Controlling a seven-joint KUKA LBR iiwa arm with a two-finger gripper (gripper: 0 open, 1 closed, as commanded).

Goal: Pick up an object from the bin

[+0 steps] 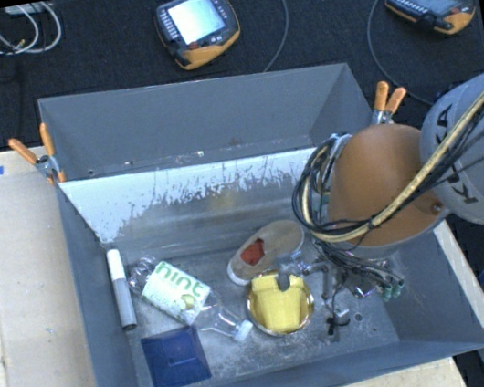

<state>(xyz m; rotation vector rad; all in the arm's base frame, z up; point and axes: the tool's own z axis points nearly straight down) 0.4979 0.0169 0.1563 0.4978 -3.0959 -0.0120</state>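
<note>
The gripper (337, 299) is seen in the lower right of the bin (215, 146), just beside a yellow object (279, 306) lying in a round cup (255, 315). Whether it is clenched or released cannot be told.

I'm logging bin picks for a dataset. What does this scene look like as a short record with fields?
container: grey bin
gripper: low over the bin floor, right part
nearest thing: yellow block, just left of the gripper in the view
behind the block: pale oval dish with a red spot
centre-left: clear bottle, green-and-white label, lying down
far left: white marker
front left: dark blue square pad
held: cannot tell
</note>
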